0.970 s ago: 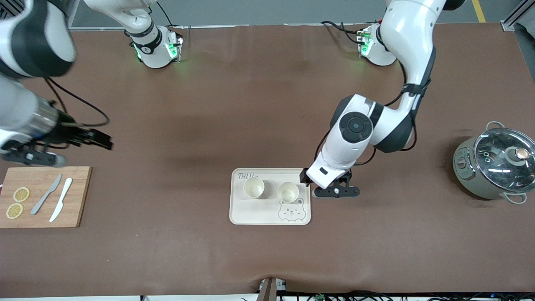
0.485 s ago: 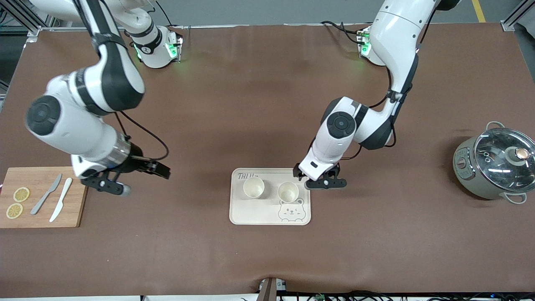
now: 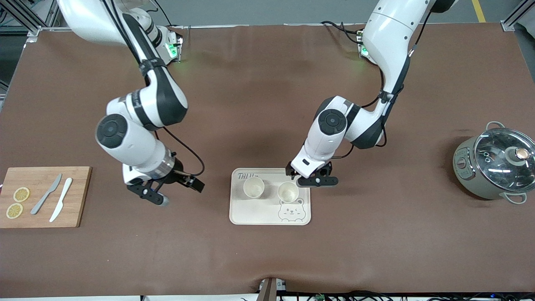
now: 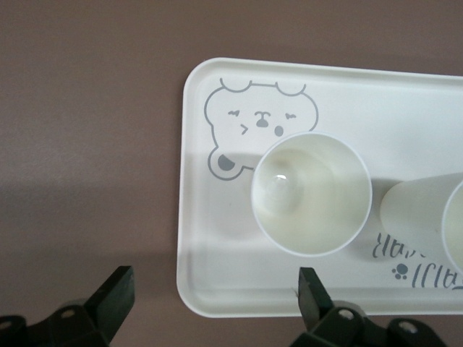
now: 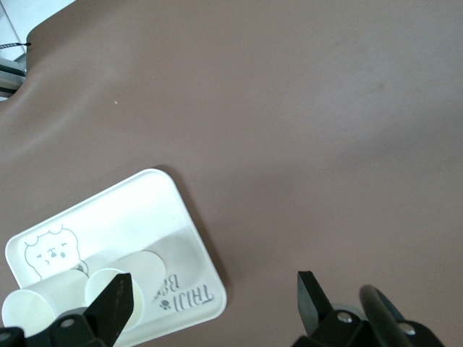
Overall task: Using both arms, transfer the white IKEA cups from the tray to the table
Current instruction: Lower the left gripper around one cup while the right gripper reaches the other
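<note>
Approach | my left claw [image 3: 316, 180] released over cream bear-print tray's [image 3: 250, 213] edge, right claw [image 3: 167, 193] released above brown tabletop [image 3: 267, 104] | both cream-white tapered cups [image 3: 253, 187] untouched; next: descend, straddle rims.

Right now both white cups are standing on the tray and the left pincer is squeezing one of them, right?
Not quite. Both white cups stand on the tray, but the left pincer squeezes nothing: the left wrist view shows its fingers spread open, apart from the cup.
</note>
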Motion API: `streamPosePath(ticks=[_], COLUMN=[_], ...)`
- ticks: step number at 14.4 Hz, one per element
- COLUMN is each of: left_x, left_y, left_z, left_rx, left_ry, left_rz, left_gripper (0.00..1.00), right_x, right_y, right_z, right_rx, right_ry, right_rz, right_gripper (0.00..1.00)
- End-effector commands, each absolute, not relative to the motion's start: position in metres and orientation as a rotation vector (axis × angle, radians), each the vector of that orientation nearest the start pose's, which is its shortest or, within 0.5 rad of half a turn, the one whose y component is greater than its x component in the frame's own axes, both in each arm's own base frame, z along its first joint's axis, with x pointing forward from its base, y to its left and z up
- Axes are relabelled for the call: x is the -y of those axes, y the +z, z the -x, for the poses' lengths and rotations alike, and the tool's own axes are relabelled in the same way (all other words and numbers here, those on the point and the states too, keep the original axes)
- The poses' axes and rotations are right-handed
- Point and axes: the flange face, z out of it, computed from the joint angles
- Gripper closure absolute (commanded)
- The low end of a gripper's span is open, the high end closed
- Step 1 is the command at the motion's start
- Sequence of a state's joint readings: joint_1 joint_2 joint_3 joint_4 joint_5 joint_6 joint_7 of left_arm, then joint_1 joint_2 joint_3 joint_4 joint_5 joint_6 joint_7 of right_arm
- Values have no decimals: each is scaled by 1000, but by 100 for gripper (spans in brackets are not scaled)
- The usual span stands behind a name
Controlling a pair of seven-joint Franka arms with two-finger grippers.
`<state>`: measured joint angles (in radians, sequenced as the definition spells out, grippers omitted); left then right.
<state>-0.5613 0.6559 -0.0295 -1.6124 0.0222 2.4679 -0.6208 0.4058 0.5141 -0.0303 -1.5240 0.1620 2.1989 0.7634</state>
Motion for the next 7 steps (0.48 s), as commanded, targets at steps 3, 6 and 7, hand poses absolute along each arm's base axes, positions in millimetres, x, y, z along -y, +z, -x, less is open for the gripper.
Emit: streamPosePath(ticks=[3,6,7], left_x=[414,413,412], left_y=[257,266,262], left_z=[-623,-634,-636], left_rx=[21,16,6], left_ry=[-274,-249,-248], left_rz=[3228,3215,3214], left_gripper=[0,0,0], right_x=[-311,-326,-330], right_y=[358,341,336], right_z=[-664,-663,-662], right_rx=[-762,-764,-756], right_ry=[-123,-142,-146], right_rz=[2822,2814,2815], right_gripper=[0,0,0])
